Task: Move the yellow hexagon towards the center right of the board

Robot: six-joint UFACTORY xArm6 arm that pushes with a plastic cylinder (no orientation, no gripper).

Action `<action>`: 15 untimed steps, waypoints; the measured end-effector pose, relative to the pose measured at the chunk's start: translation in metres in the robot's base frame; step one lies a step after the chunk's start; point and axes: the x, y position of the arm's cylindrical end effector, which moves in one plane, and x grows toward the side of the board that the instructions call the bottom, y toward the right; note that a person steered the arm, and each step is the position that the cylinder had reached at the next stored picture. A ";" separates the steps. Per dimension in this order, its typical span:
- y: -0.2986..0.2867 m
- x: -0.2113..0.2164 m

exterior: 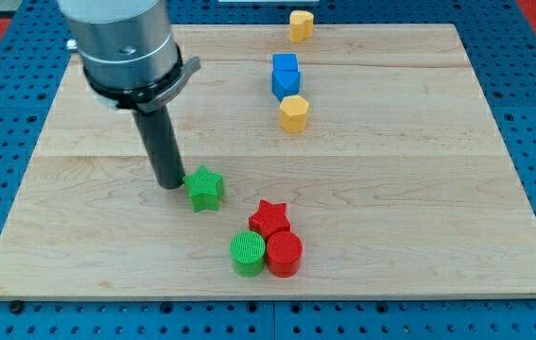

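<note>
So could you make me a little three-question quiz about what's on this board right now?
1. True or false: my tip is right beside the green star.
2. Which block sits just above the yellow hexagon in the view? A) red star B) blue triangle C) green cylinder
3. Fill in: the red star sits with the red cylinder and the green ____.

Key: 1 true, my tip is at the star's left side. 2 B, the blue triangle. 3 cylinder.
</note>
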 end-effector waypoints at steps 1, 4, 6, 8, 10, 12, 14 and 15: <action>0.016 0.000; 0.012 -0.024; 0.059 -0.076; 0.152 -0.096; 0.145 -0.130; 0.143 -0.164; 0.218 -0.138; 0.264 -0.122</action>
